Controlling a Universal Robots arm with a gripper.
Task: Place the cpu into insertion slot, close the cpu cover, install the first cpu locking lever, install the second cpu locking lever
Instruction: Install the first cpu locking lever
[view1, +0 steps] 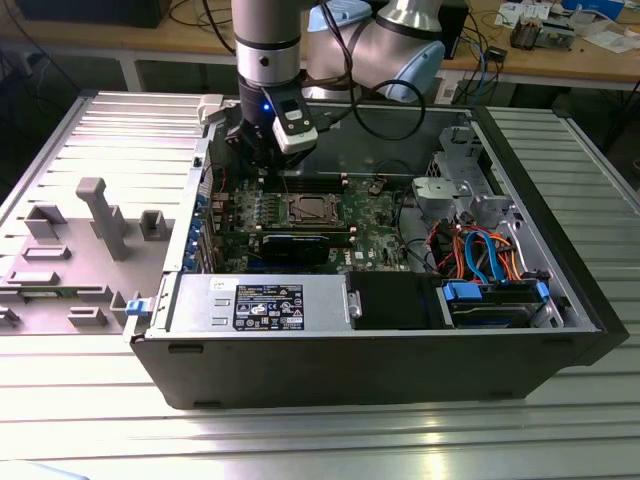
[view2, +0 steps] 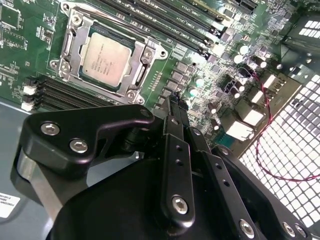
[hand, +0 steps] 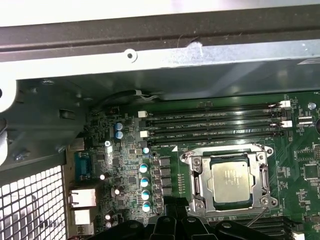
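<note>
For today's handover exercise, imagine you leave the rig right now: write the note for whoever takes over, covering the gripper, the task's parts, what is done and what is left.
Gripper: fingers together, holding nothing, poised over the motherboard beside the socket, not touching it.
The cpu sits in the socket; in the first wrist view it lies flat and square.
The cpu cover is down, framing the chip.
Locking levers: thin wire parts run along the socket's edges, but I cannot tell whether they are latched.
Done: chip placed, cover closed.
Left: check both levers and lock any that are loose.
</note>
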